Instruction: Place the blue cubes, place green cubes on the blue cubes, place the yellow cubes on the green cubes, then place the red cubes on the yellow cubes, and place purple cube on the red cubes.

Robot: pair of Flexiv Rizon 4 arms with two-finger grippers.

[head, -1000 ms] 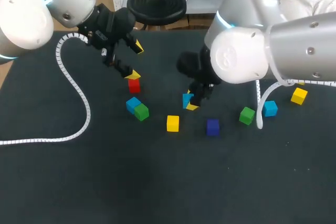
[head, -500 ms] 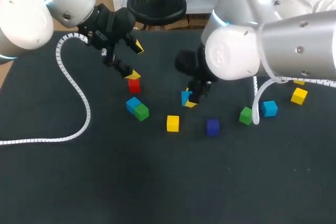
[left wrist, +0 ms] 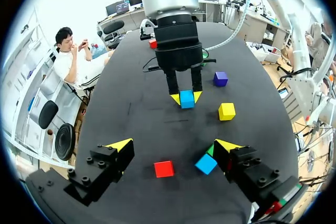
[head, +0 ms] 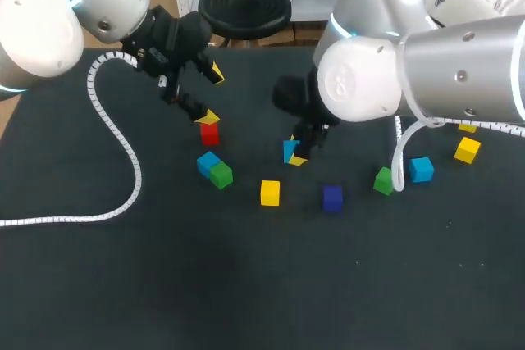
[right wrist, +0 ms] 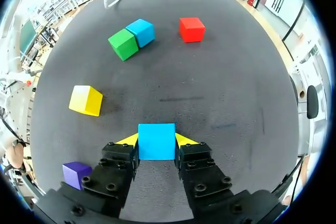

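1. Start with the dark table (head: 246,284): it carries everything, and the cubes are scattered across its middle band, none of them stacked.
2. Your right arm (head: 426,71) comes in from the right edge and reaches to the table's middle. Your left arm (head: 66,14) comes in over the far left corner.
3. A white coiled cable (head: 123,161) loops down the left side toward the left edge.
4. The left gripper (left wrist: 173,146) hangs with its fingers spread wide and nothing between them, just over the red cube (head: 210,132).
5. The right gripper (right wrist: 156,141) is clamped on the held blue cube (head: 290,152), a yellow tip pressed to each side. I can't tell from here whether the cube is touching the table.
6. Here are the loose ones. The paired blue cube (head: 207,161) and paired green cube (head: 221,175) touch, left of the middle. The middle yellow cube (head: 270,193) and purple cube (head: 332,198) sit nearer the near edge. The right green cube (head: 383,180), right blue cube (head: 422,169) and right yellow cube (head: 467,150) run toward the right edge.
7. My read is that you're on step one, laying the blue base. Next you need a bare spot for this cube, set down flat and square, with room beside it for the other blues, so the greens can sit on top.
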